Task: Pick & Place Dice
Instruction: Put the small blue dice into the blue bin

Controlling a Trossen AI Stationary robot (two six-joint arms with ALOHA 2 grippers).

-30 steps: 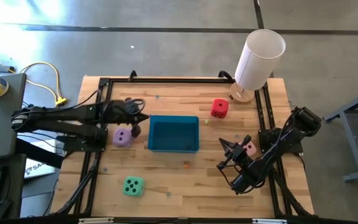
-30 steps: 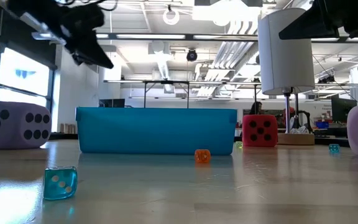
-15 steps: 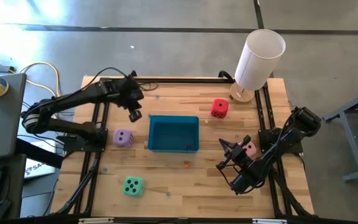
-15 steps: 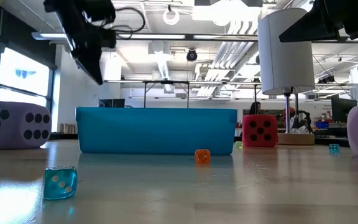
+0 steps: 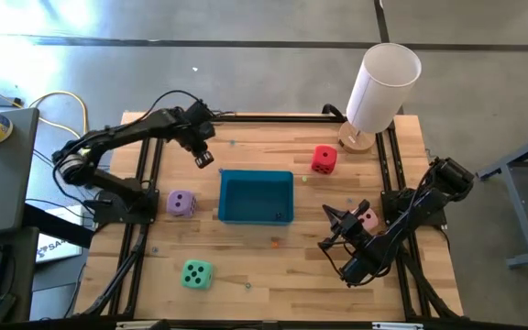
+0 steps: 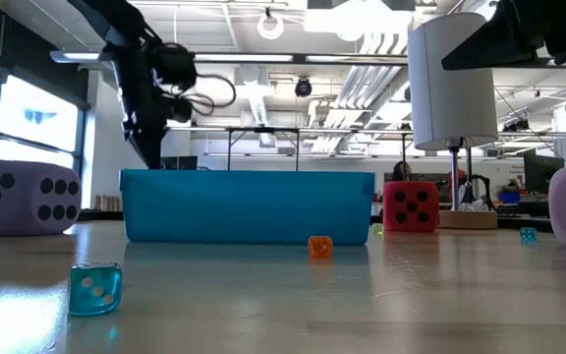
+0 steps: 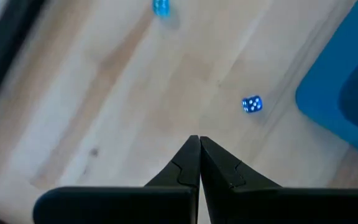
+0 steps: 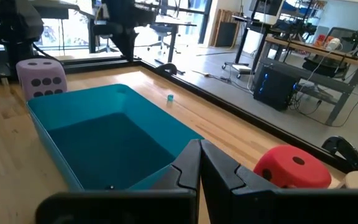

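Four soft dice rest on the wooden table. The red die [image 5: 324, 159] sits right of the teal tray [image 5: 256, 196], far side. The lilac die [image 5: 181, 203] lies left of the tray, the mint green die [image 5: 197, 274] near-left. The pink die [image 5: 368, 220] is partly hidden by my right arm. My left gripper [image 5: 202, 158] hangs shut above the bare table off the tray's far-left corner, pointing down [image 6: 150, 152]. In the left wrist view its tips [image 7: 199, 139] meet. My right gripper [image 5: 330, 214] waits shut right of the tray [image 8: 199, 143].
Small hard dice lie about: a blue one [image 7: 251, 104] below my left gripper, a translucent blue one [image 6: 95, 288] and an orange one [image 6: 319, 246] near the tray. A white cylinder on a wooden base [image 5: 383, 82] stands at the far-right corner. Black rails frame the table.
My left arm has swung toward the table's far edge. Its gripper has tipped from slanting to pointing more steeply down, has shifted slightly toward the far edge and has sunk lower beside the tray's far-left corner. It has stayed shut. The dice and my right arm have kept still.
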